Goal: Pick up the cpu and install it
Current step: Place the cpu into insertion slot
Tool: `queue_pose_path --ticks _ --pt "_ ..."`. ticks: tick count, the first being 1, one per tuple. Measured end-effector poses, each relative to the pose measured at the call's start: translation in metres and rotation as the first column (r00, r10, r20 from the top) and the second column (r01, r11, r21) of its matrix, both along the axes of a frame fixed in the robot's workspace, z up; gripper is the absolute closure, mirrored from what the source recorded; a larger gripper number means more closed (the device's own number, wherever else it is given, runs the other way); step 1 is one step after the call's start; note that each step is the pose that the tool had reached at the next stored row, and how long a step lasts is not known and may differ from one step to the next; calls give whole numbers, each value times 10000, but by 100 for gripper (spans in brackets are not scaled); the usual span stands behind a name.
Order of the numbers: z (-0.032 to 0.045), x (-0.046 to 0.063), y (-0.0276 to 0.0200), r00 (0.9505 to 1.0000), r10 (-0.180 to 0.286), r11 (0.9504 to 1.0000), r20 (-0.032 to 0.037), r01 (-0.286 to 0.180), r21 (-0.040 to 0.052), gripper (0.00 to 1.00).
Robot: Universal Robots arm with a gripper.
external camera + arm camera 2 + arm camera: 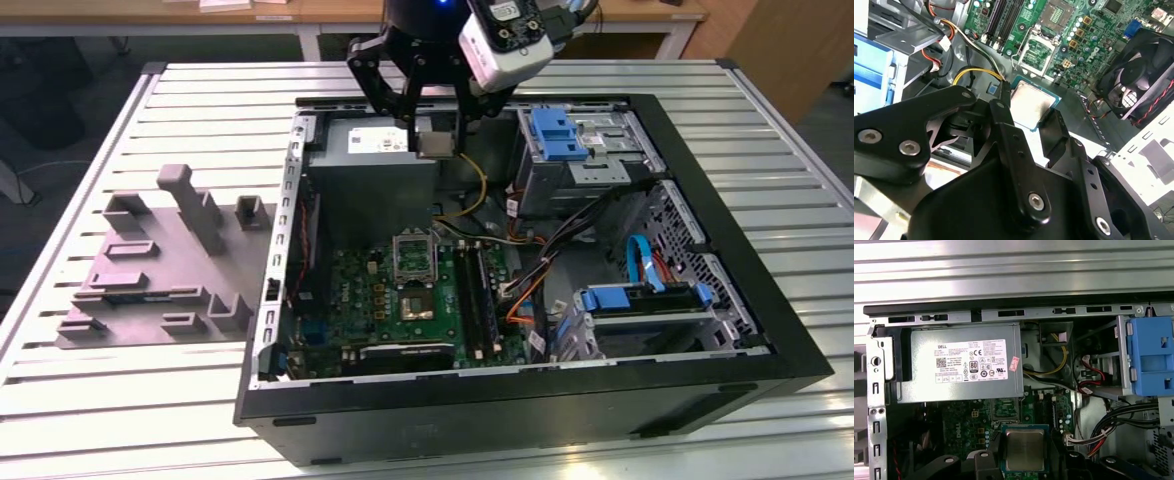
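The cpu (435,142), a small flat square chip with a silvery top, hangs in my gripper (435,128), which is shut on it. The chip hovers high over the back of the open computer case, above the grey power supply (374,160). In both wrist views the cpu (1029,102) (1025,450) sits between my black fingers (1004,107) (995,447), gripped by two opposite edges. The green circuit board (387,300) lies on the case floor below. Its metal socket frame (416,255) (1038,50) stands open, toward the front of the case from the chip.
A grey moulded tray (147,270) with raised blocks lies on the slatted table at the exterior view's left. Inside the case are blue drive brackets (554,132), bundled cables (587,230), a yellow wire (474,185) and a black fan (1136,75). The case walls (287,230) ring the board.
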State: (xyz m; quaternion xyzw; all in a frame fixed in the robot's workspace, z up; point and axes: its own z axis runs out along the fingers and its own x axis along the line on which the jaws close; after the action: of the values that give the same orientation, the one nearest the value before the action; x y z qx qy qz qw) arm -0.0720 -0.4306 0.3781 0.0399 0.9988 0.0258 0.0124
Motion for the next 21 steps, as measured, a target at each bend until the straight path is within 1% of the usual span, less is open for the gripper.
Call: queue_pose_path --ticks 11,12,14,16,17,19,21 --pt "0 -14 -3 10000 8 10000 0 -8 0 53" --pt "0 -29 -6 10000 56 10000 -1 -56 -1 53" --pt "-11 -42 -5 9993 383 9993 1 -383 2 53" --pt "-30 -47 -5 9974 726 9974 -4 -726 1 53" --pt "-47 -47 -13 9968 800 9968 -10 -800 -1 53" --pt "-84 -49 -84 9967 807 9967 -10 -807 0 53" --pt "-120 -49 -171 9967 806 9967 -10 -806 1 53"
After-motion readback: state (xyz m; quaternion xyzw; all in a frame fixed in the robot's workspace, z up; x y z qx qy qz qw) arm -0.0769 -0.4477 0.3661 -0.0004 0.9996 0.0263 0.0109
